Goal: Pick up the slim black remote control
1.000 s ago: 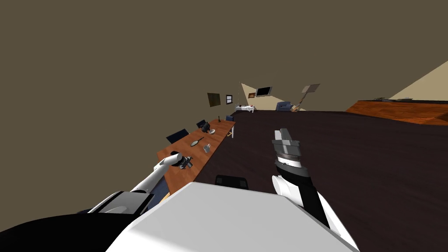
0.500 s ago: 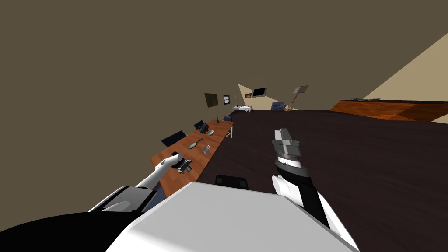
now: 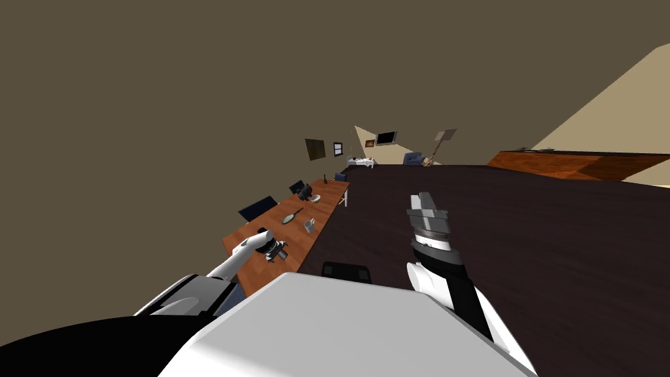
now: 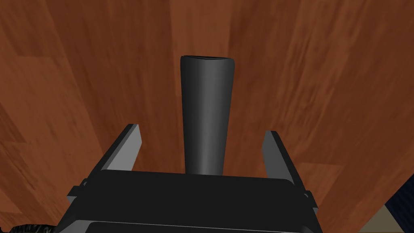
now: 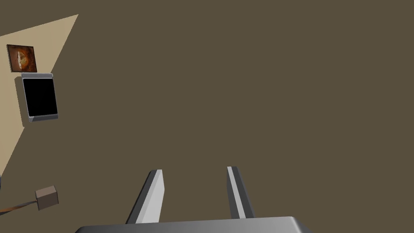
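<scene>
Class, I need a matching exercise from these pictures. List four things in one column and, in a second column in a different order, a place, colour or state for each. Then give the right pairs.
Things
1. remote control
2. left gripper
3. right gripper
4. table

Descriptions
A. brown, with a wood grain
B. held up over the dark floor
C. dark grey and slim, lying flat on the wood
D. open, with one finger on each side of a slim object, touching neither side

Pairs: 1-C, 2-D, 3-B, 4-A
</scene>
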